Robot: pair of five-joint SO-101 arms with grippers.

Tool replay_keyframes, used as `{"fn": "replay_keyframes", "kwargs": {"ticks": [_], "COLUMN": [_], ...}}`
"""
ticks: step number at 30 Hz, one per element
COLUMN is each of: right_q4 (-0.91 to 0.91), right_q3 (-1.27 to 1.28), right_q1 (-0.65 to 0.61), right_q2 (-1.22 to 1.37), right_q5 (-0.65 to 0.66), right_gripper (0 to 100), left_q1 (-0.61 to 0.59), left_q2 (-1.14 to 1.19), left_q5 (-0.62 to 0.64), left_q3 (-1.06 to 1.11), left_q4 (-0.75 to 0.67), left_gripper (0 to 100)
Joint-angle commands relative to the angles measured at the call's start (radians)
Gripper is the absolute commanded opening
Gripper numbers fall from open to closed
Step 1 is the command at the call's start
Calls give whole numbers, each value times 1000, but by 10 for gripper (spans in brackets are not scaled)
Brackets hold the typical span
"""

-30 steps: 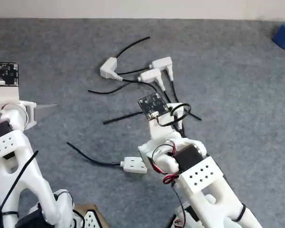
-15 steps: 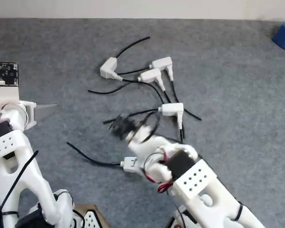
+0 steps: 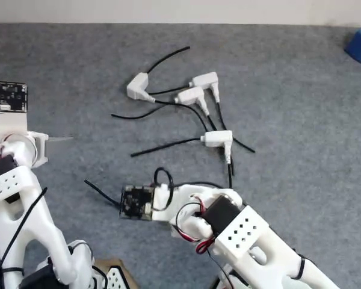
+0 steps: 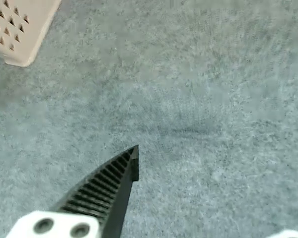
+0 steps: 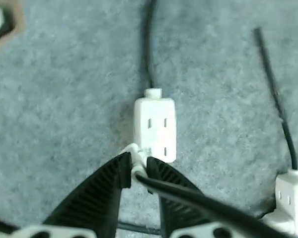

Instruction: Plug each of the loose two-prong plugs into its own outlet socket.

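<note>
**Right claw** (image 5: 136, 166): fingers (image 5: 107, 198) nearly together, with only a narrow gap.
- Pinched in the gap is a small white piece (image 5: 134, 157). A black cord (image 5: 198, 201) trails back from it past one finger.
- I cannot tell whether this piece is a plug.

**Directly ahead of the tips:** white outlet socket (image 5: 155, 126).
- It lies flat on the grey desk (image 3: 301, 108), slotted face up, with two pairs of slots showing.
- Its near end sits against the white piece and the claw tips.
- The socket cord (image 5: 148, 44) leaves the far end and runs straight away from the claw.
- I cannot tell whether the white piece is seated in the socket.

**To one side of the right claw, near but apart:** a second socket (image 5: 289, 196), slots up, with a thin cord running off from it.

**High view:**
- The right arm (image 3: 240, 232) lies low over the desk, with its wrist board (image 3: 137, 201) above the claw.
- A cluster of three white connectors (image 3: 189, 95) lies beyond the second socket, well apart from the right claw. Their black cords cross one another.

**Left claw** (image 3: 53, 139): open, gripping nothing and touching nothing.
- The left wrist view shows one toothed black finger (image 4: 111, 186) above the bare grey surface.
- This claw is well apart from the right claw, both sockets and every cord.
- The corner of a beige perforated bin (image 4: 17, 25) sits well ahead of the finger and off to its side.
</note>
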Motion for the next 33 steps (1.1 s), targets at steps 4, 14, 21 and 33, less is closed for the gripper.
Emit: {"fn": "replay_keyframes", "kwargs": {"ticks": [4,14,21,33], "right_q4": [35,-16,13,28], "right_q3": [-76,-133,-94,-28], "right_q1": [-33,-7,-44,-107], "right_q2": [-28,-18,-30,-19], "right_q5": [87,84,-84,-232], "right_gripper": [6,6,6,6], "left_q1": [-7,-8,-7,-18], "left_q2": [-1,-1,-1,-2], "left_q5": [-9,-9,-9,-9], "left_q3": [5,15,21,25], "left_q4": [-17,-17,-17,-17], "left_gripper": [537,537,537,537]}}
